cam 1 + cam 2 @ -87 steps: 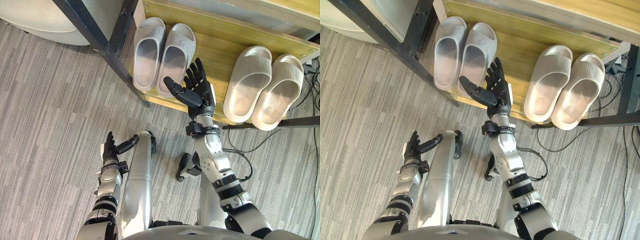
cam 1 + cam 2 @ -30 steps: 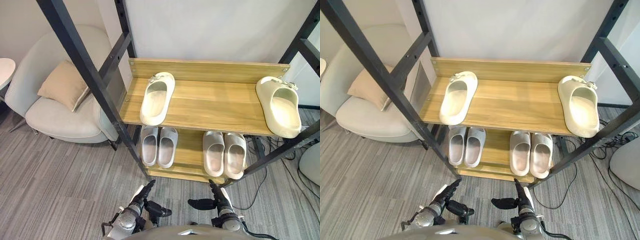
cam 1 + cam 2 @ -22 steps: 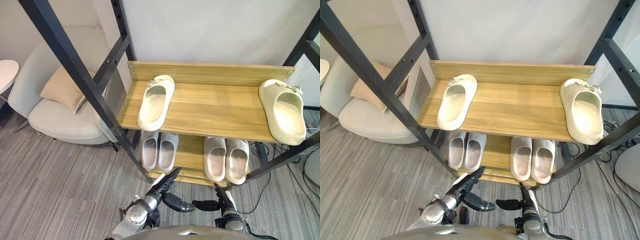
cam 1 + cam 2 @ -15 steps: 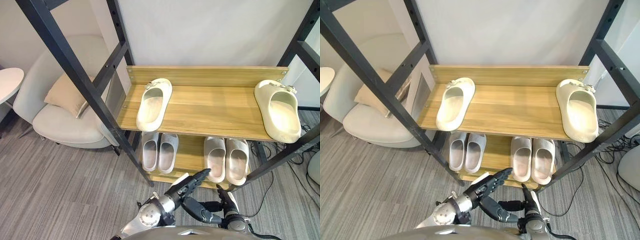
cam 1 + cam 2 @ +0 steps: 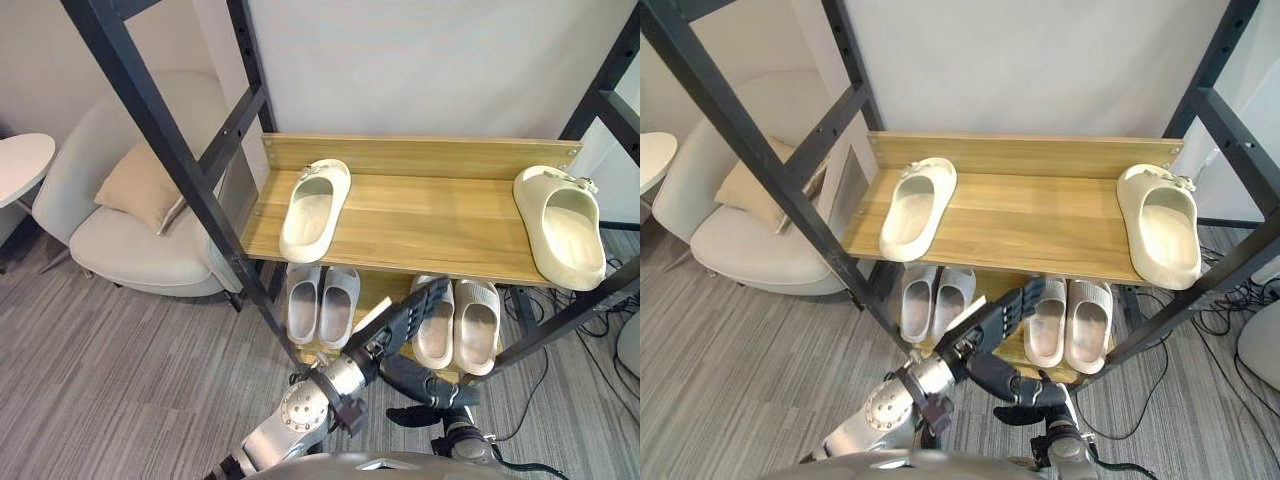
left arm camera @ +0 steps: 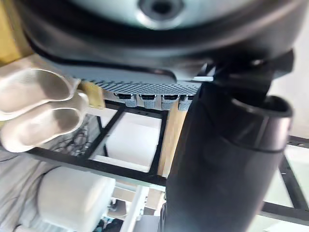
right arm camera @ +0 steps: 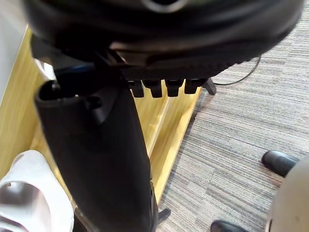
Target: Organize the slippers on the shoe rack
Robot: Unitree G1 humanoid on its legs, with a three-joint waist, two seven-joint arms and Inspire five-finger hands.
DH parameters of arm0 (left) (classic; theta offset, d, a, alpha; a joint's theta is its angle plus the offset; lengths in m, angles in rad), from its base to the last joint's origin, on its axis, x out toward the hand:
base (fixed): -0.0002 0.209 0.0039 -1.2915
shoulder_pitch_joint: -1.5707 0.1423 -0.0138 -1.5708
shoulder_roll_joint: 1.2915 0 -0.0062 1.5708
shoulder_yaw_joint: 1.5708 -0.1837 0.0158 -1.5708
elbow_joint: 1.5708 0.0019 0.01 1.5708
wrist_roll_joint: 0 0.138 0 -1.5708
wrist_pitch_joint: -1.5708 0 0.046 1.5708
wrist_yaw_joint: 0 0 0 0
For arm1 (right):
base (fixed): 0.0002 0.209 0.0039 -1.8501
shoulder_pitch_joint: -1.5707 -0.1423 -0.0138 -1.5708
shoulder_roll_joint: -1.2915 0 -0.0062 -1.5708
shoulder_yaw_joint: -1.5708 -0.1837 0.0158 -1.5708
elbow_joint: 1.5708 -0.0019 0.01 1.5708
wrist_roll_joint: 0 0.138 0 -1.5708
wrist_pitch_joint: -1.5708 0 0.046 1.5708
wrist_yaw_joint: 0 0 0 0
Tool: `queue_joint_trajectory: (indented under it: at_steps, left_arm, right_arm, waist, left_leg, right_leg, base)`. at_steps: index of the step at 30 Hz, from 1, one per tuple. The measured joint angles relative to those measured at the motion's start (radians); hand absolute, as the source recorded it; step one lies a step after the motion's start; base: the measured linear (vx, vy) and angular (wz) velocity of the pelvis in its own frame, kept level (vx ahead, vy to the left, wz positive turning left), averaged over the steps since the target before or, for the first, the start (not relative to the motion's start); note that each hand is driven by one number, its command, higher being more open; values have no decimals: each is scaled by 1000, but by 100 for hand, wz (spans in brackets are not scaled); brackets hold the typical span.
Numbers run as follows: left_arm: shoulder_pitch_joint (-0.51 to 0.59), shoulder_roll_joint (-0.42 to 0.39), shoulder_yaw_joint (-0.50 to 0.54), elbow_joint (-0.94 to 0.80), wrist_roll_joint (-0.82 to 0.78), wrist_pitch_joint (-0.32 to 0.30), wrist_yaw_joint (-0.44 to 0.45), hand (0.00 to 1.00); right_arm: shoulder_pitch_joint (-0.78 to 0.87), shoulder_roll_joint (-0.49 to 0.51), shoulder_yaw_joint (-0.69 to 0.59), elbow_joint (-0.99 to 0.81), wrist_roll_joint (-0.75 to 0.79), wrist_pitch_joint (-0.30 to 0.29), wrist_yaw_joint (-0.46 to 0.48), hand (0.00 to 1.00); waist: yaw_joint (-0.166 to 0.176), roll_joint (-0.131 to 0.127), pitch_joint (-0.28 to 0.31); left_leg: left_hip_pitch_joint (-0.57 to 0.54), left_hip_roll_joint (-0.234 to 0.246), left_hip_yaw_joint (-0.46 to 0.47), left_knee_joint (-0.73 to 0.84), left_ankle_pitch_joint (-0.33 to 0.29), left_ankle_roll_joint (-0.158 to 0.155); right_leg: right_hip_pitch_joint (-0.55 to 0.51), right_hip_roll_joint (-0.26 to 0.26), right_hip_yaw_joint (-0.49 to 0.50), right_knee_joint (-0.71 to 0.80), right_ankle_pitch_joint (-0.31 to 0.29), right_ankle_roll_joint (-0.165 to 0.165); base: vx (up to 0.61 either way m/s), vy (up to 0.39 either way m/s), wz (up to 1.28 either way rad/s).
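Observation:
The wooden shoe rack (image 5: 430, 235) carries two cream slippers on its upper shelf, far apart: one at the left end (image 5: 313, 210), one at the right end (image 5: 565, 225). On the lower shelf stand a grey pair (image 5: 322, 303) and a beige pair (image 5: 462, 322). My left hand (image 5: 405, 320) is raised in front of the lower shelf by the beige pair, open, fingers straight, holding nothing. The left wrist view shows its thumb (image 6: 217, 159) and the beige pair (image 6: 34, 111). My right hand (image 5: 432, 414) hangs low below it, open and empty.
A pale armchair (image 5: 120, 250) with a tan cushion (image 5: 140, 187) stands left of the rack, and a round white table (image 5: 20, 165) further left. Black slanted posts (image 5: 170, 160) frame the rack. Cables (image 5: 540, 370) lie on the carpet at the right.
My left hand has risen from near the floor up in front of the lower shelf, fingers stretched toward the beige pair. The right hand stays low. The slippers have not moved.

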Motion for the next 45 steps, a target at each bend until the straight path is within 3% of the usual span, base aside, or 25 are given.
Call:
queue_joint_trajectory:
  at_steps: [8, 14, 21, 33, 45]
  left_arm:
    - [-119, -61, 10, -157, -17, -38, 105, 100]
    - [-252, -93, 117, -209, 70, -78, 184, 100]
    - [-384, -85, 248, -155, 255, -83, 267, 100]
    - [-536, 77, 433, 33, 528, -53, 330, 100]
    - [-565, 249, 529, 214, 752, -1, 347, 100]
  right_arm:
    - [2, 4, 13, 32, 36, 1, -7, 100]
    - [3, 2, 19, 40, 36, 2, -12, 100]
    - [3, 3, 19, 40, 36, 1, -1, 100]
    - [2, 3, -4, 37, 37, 0, 12, 100]
    - [1, 5, -31, 38, 37, 1, 21, 100]
  waist:
    - [4, -1, -37]
    - [4, -3, -50]
    - [2, -14, -51]
    - [-10, -29, -47]
    - [-18, -49, -32]
  left_leg:
    - [-1, -1, -9, 0, 3, 3]
    - [-1, -2, -23, -1, 10, 4]
    - [-2, -4, -28, -1, 13, 5]
    - [-19, -5, -37, 0, 19, 5]
    - [-22, -5, -37, -1, 18, 4]
  right_leg:
    - [3, -1, -6, 2, 1, 1]
    - [7, 0, -18, 6, 1, 1]
    - [9, -1, -25, 7, 1, 2]
    - [-8, 0, -32, 11, 1, 1]
    - [-11, 3, -33, 2, -1, -4]
  base:
    - [-21, 0, 3]
    - [-38, 1, 6]
    - [-4, 0, 1]
    - [-4, 0, 1]
    - [0, 0, 0]
